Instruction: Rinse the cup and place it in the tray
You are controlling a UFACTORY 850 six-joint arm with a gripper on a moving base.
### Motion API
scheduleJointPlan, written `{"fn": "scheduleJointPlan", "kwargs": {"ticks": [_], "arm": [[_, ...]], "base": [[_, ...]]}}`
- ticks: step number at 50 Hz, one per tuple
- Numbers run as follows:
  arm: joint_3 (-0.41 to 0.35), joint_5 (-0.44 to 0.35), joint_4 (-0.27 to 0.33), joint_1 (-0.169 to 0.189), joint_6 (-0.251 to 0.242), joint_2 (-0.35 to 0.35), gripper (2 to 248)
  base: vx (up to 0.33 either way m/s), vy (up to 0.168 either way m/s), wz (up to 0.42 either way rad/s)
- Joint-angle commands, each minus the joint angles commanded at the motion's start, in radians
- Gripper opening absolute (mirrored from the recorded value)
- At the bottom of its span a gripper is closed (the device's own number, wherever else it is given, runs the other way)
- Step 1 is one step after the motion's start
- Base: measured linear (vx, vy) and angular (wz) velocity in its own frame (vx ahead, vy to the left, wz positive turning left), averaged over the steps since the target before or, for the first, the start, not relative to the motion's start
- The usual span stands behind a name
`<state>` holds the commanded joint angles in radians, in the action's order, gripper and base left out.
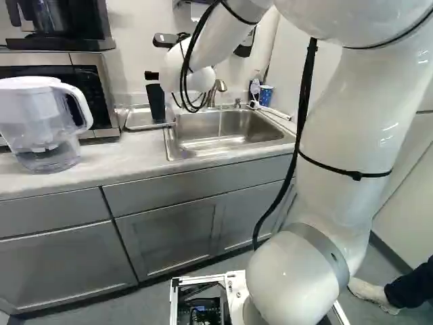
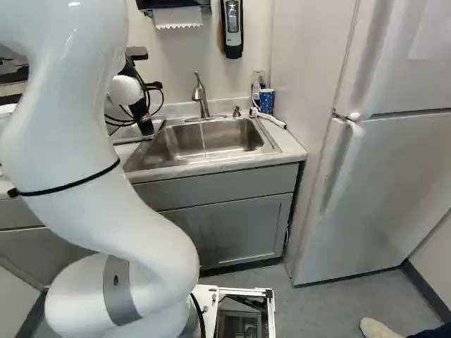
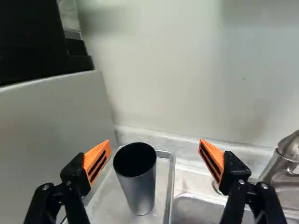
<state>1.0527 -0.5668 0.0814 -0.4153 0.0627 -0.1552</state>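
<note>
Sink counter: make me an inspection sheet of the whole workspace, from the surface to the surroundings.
Surface: light counter with a metal sink set in it.
Job's things: dark cup standing upright in the tray beside the sink; faucet running, a thin stream of water falling into the basin.
Clutter: water pitcher on the counter; blue cup by the sink's far corner.
Gripper: open, holding nothing; gripper fingers spread wide, the dark cup ungripped.
Cables: black cables looped near the arm's far end.
Surroundings: microwave near the tray; refrigerator beyond the counter's end.
</note>
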Motion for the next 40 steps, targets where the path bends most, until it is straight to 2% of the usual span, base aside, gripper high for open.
{"fn": "scheduleJointPlan", "kwargs": {"ticks": [40], "arm": [[-0.008,0.042,0.0,0.07,0.0,0.087,247]], "base": [[0.0,0.0,0.0]]}}
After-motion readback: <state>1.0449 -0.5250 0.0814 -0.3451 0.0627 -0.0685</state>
